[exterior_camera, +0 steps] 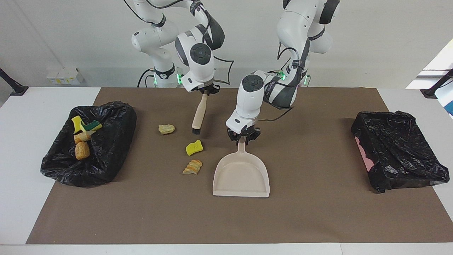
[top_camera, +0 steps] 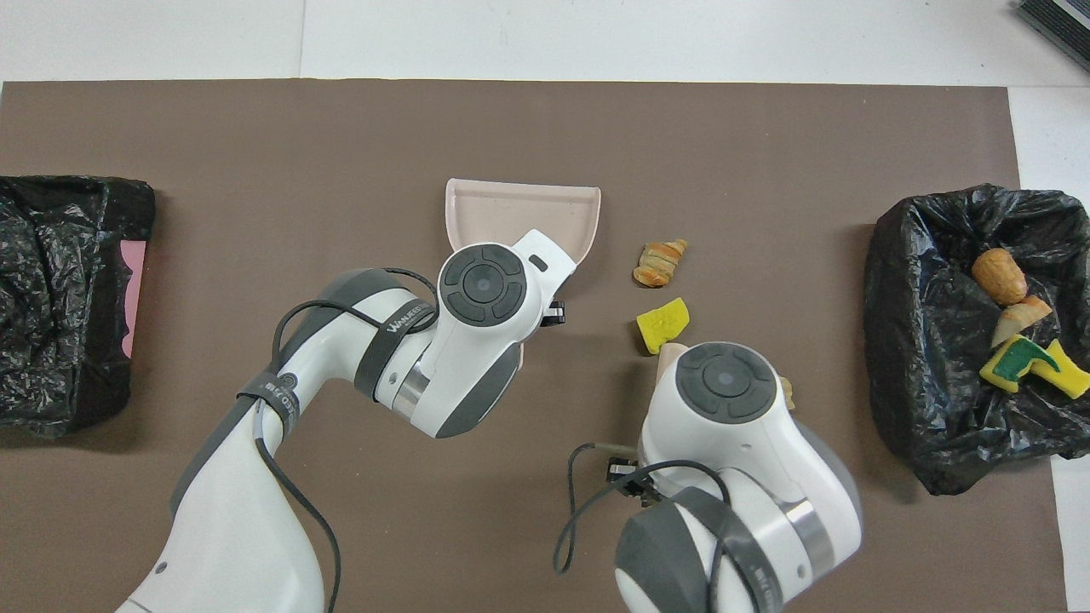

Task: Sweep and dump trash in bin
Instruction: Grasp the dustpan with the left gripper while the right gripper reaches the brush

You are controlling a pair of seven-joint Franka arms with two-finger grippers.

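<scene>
A beige dustpan (exterior_camera: 241, 175) (top_camera: 519, 209) lies flat mid-mat. My left gripper (exterior_camera: 242, 137) is closing on its handle. My right gripper (exterior_camera: 205, 90) is shut on a wooden brush (exterior_camera: 197, 114) that hangs over the mat, its dark bristles just above the surface between two scraps. Three pieces of trash lie loose on the mat: a tan lump (exterior_camera: 166, 129), a yellow sponge chunk (exterior_camera: 194, 147) (top_camera: 663, 324) and a striped bread piece (exterior_camera: 193, 166) (top_camera: 659, 262). Several more scraps (exterior_camera: 83, 136) (top_camera: 1018, 322) lie in the black bin (exterior_camera: 116, 117) (top_camera: 903, 272) at the right arm's end.
A second black-bagged bin (exterior_camera: 398, 152) (top_camera: 60, 289) with a pink side stands at the left arm's end of the table. The brown mat (exterior_camera: 318, 212) covers most of the white table.
</scene>
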